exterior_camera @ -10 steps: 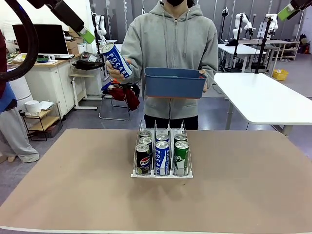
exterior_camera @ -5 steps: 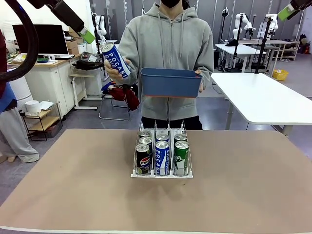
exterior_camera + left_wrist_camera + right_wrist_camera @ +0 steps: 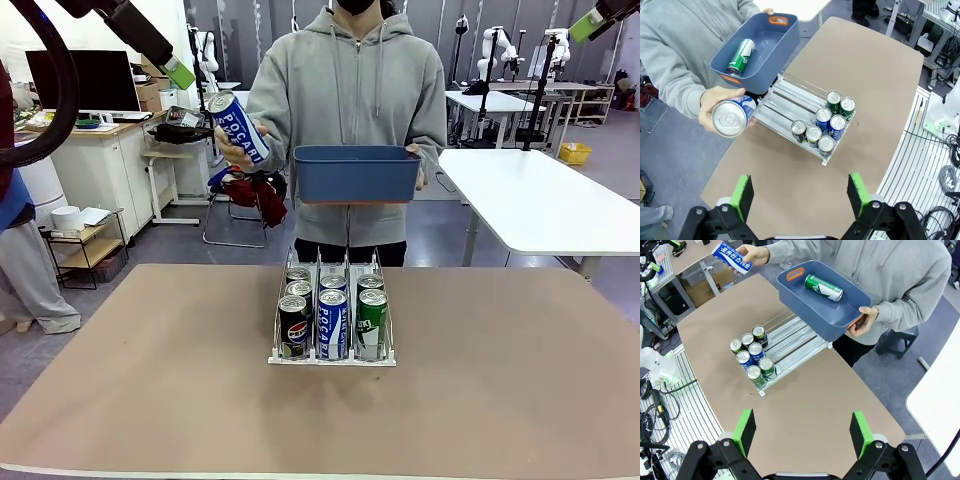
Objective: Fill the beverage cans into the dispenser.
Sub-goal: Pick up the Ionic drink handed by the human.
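The dispenser (image 3: 332, 361) stands mid-table with several beverage cans (image 3: 332, 322) in its three lanes: a black Pepsi, a Pocari and a green one at the front. Its rear lane halves (image 3: 785, 97) (image 3: 800, 337) are bare. Across the table a person holds a Pocari can (image 3: 238, 125) (image 3: 732, 116) (image 3: 732, 257) up in one hand. The other hand carries a blue bin (image 3: 357, 172) (image 3: 755, 47) (image 3: 810, 310) with a green can (image 3: 741, 56) (image 3: 824, 287) lying in it. My left gripper (image 3: 800, 192) and right gripper (image 3: 802, 432) hang open high above the table, both empty.
The brown table (image 3: 150, 400) has bare room to the left, to the right and in front of the dispenser. White tables (image 3: 540, 200), a desk with a monitor (image 3: 85, 80) and a chair stand behind the person.
The person swayed the blue bin slightly left, then back right. The raised Pocari can barely moved. Both arms stayed still.
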{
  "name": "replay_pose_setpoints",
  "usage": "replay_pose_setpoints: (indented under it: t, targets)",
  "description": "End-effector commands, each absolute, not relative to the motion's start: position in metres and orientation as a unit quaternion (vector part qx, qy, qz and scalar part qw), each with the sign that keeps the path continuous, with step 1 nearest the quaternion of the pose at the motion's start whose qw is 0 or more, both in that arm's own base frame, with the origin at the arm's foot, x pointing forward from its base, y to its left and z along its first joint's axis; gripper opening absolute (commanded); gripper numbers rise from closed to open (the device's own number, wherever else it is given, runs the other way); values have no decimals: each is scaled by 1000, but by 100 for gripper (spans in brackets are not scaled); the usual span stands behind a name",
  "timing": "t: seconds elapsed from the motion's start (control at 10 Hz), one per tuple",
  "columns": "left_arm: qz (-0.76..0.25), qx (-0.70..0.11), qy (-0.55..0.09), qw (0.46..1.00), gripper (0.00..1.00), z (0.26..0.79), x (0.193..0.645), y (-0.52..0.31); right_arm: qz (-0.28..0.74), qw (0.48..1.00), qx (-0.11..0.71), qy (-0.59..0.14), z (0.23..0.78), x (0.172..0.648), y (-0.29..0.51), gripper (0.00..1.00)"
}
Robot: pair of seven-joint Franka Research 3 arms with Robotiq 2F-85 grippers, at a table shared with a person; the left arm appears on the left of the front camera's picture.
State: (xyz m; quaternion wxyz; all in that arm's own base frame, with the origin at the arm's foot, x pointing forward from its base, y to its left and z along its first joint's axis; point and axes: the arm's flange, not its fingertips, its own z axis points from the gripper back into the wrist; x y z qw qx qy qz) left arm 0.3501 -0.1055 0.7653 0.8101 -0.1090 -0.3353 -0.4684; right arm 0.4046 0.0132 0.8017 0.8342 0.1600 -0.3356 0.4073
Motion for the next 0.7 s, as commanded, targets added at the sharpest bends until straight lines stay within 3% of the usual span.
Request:
replay_pose_setpoints:
  t: [0.0, 0.6]
  targets:
    - [-471, -107, -337, 808, 100, 763, 351, -103, 406, 835, 161, -335, 801, 403, 13, 100]
    - [-471, -107, -337, 808, 100, 763, 351, -103, 406, 835, 161, -335, 801, 403, 13, 100]
